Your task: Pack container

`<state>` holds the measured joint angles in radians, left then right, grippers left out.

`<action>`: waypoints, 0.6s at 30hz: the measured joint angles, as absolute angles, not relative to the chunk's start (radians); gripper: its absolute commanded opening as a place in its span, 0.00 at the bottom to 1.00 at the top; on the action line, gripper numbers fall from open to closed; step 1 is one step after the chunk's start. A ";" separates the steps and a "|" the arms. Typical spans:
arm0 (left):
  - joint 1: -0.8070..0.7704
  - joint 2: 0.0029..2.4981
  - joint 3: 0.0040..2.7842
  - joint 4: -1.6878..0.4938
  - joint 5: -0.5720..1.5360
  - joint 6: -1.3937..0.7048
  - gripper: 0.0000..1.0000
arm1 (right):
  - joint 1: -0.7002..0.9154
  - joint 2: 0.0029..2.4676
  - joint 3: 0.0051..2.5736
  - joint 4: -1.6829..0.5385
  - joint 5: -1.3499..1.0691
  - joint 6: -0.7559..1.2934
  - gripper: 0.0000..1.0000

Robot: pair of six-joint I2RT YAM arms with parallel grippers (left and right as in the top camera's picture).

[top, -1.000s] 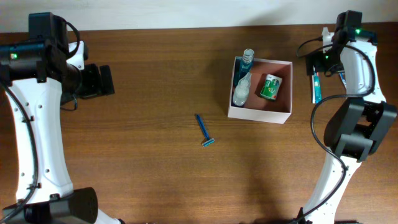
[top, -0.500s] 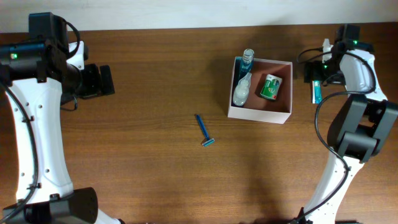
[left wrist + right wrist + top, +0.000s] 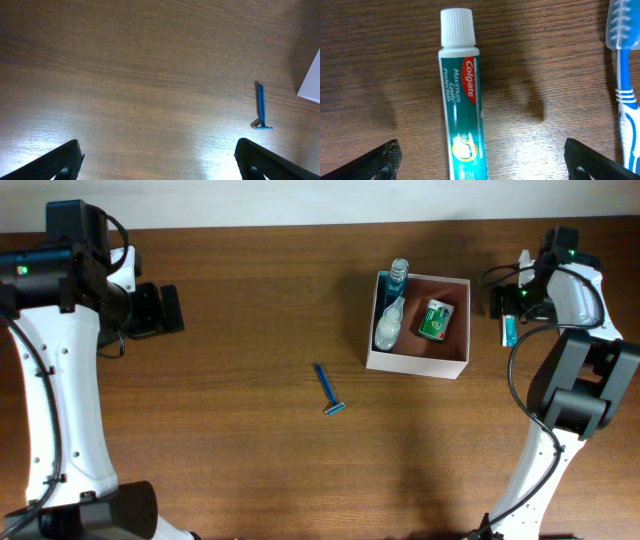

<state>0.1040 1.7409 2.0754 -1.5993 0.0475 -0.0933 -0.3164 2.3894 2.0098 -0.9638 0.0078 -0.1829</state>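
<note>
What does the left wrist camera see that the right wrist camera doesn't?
Only the left wrist view: a blue razor lying on the table and a white corner of the container at the picture's right edge. Only the right wrist view: a toothpaste tube and a blue toothbrush, side by side, apart. Both: the wooden table, and open, empty jaws: the left gripper, the right gripper.

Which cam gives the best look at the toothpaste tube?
Right wrist: the toothpaste tube lies flat on the wood, mid-frame, with its white cap and Colgate label legible. Overhead gives only a tiny teal sliver near the right edge. Left wrist doesn't show it at all.
</note>
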 measured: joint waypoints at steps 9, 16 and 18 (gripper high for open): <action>0.104 1.741 2.075 -1.599 0.047 -0.093 0.99 | -0.316 2.391 2.010 -0.953 0.019 -0.196 0.99; 0.104 1.741 2.075 -1.599 0.047 -0.093 0.99 | -0.316 2.391 2.010 -0.954 0.019 -0.199 1.00; 0.104 1.741 2.075 -1.599 0.047 -0.093 0.99 | -0.316 2.391 2.010 -0.964 0.019 -0.200 1.00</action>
